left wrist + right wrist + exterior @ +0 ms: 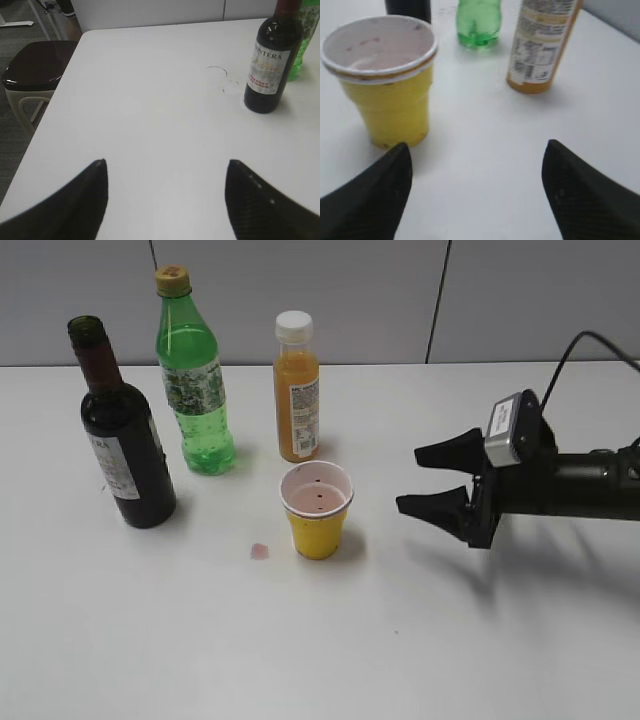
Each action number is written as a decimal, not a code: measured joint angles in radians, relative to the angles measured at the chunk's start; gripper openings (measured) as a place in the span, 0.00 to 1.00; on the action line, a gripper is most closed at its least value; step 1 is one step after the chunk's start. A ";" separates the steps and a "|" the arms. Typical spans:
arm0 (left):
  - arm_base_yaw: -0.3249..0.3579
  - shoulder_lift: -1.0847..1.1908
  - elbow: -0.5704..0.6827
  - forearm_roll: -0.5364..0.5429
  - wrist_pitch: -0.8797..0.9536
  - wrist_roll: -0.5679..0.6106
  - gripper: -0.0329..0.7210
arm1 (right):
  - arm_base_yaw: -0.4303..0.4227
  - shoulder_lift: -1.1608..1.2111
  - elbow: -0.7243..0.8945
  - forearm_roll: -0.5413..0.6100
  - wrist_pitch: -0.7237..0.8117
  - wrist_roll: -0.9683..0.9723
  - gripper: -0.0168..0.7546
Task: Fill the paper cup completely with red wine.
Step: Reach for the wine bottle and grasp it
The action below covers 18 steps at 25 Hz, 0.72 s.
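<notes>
The yellow paper cup (317,514) stands upright mid-table; its pinkish-white inside shows a few dark drops. It also shows in the right wrist view (385,75), ahead and left of the jaws. The dark red wine bottle (122,435) with white label stands uncapped at the left and shows in the left wrist view (271,57). My right gripper (428,480) is open and empty, to the right of the cup, apart from it; its jaws show in the right wrist view (477,150). My left gripper (166,162) is open and empty, far from the bottle; it is out of the exterior view.
A green soda bottle (194,380) and an orange juice bottle (297,390) stand behind the cup. A small pink spot (260,551) lies on the white table (450,640) left of the cup. A dark stool (35,70) stands beyond the table's left edge.
</notes>
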 joint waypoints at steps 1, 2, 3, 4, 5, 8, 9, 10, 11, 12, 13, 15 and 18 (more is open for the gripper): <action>0.000 0.000 0.000 0.000 0.000 0.000 0.78 | -0.014 -0.030 0.000 0.000 0.019 0.004 0.81; 0.000 0.000 0.000 0.000 0.000 0.000 0.78 | -0.027 -0.056 0.001 0.000 0.046 0.007 0.81; 0.000 0.000 0.000 0.000 0.000 0.000 0.78 | -0.038 -0.088 0.001 0.000 0.080 0.010 0.80; 0.000 0.000 0.000 0.000 0.000 0.000 0.78 | -0.048 -0.122 0.002 0.000 0.110 0.012 0.80; 0.000 0.000 0.000 0.000 0.000 0.000 0.78 | -0.060 -0.156 0.002 0.000 0.148 0.013 0.80; 0.000 0.000 0.000 0.000 0.000 0.000 0.78 | -0.078 -0.252 0.003 0.049 0.256 0.013 0.80; 0.000 0.000 0.000 0.000 0.000 0.000 0.78 | -0.079 -0.280 0.003 0.078 0.303 0.014 0.79; 0.000 0.000 0.000 0.000 0.000 0.000 0.78 | -0.079 -0.312 0.003 0.125 0.358 0.014 0.79; 0.000 0.000 0.000 0.000 0.000 0.000 0.78 | -0.079 -0.341 0.003 0.187 0.405 0.012 0.79; 0.000 0.000 0.000 0.000 0.000 0.000 0.78 | -0.079 -0.369 0.002 0.249 0.469 0.012 0.79; 0.000 0.000 0.000 0.000 0.000 0.000 0.78 | -0.080 -0.390 -0.004 0.327 0.544 0.012 0.79; 0.000 0.000 0.000 0.000 0.000 0.000 0.78 | -0.080 -0.426 -0.041 0.467 0.713 0.012 0.79; 0.000 0.000 0.000 0.000 0.000 0.000 0.78 | -0.080 -0.442 -0.148 0.639 1.003 0.012 0.79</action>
